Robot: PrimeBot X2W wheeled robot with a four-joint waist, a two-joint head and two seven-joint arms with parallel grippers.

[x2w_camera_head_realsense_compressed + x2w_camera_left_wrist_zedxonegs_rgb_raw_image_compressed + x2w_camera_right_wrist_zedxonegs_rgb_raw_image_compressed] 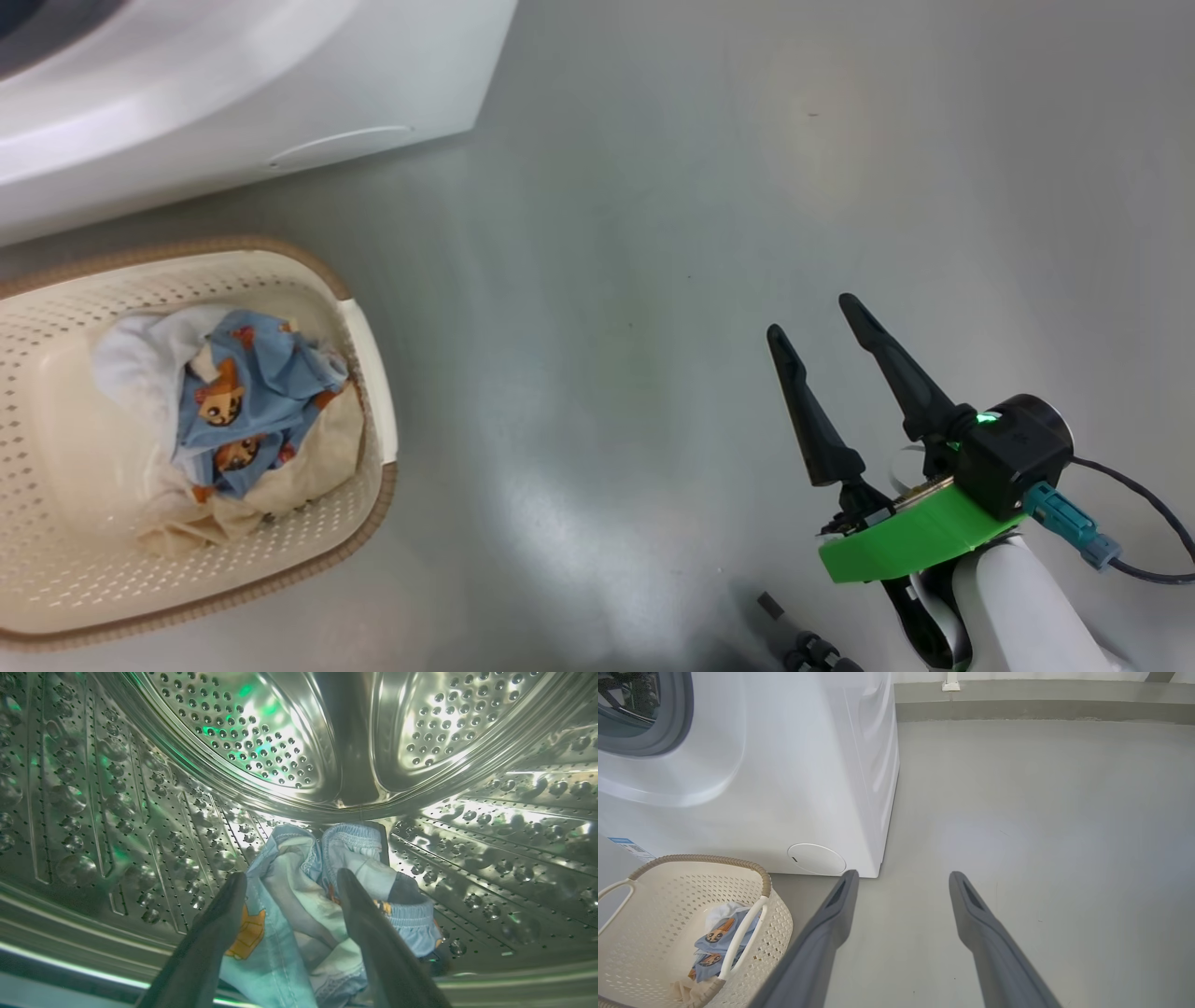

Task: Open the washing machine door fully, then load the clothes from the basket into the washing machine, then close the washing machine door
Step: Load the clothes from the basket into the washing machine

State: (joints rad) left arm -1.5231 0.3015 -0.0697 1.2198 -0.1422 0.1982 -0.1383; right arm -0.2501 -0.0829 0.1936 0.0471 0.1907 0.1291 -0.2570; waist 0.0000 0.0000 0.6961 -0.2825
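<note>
Blue printed clothes (299, 858) are partly hidden by the parted fingers of the left gripper (290, 873); the right gripper (809, 314) is spread too.

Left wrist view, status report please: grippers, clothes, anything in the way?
Left gripper inside steel drum, jaws open, blue printed garment between them. Right gripper open, above floor. More clothes in basket. No obstruction seen.

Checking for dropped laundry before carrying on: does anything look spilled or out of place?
Nothing stands out. One printed garment lies in the drum by the open left gripper, and the other clothes sit bunched inside the basket.
</note>
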